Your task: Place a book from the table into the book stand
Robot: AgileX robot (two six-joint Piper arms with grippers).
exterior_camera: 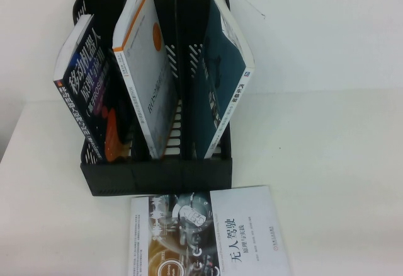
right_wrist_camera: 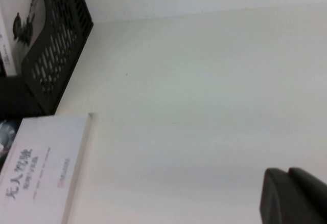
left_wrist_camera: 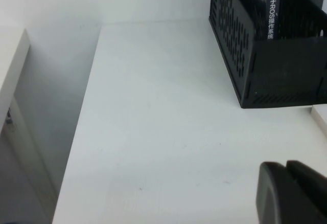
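The book (exterior_camera: 217, 80) stands leaning in the right compartment of the black book stand (exterior_camera: 157, 175), its teal back cover facing the camera. Its white front with grey parts shows in the right wrist view (right_wrist_camera: 18, 19), inside the stand (right_wrist_camera: 51, 55). The stand's left side also shows in the left wrist view (left_wrist_camera: 276, 81). Neither gripper appears in the high view. My left gripper (left_wrist_camera: 286, 166) is shut and empty above the bare table (left_wrist_camera: 168, 132), left of the stand. My right gripper (right_wrist_camera: 287, 173) is shut and empty above the table (right_wrist_camera: 204, 106), right of the stand.
A dark blue book (exterior_camera: 85, 80) fills the stand's left compartment and a white book with an orange corner (exterior_camera: 148, 68) the middle one. A white book with a dark picture panel (exterior_camera: 214, 238) lies flat in front of the stand, also in the right wrist view (right_wrist_camera: 41, 168).
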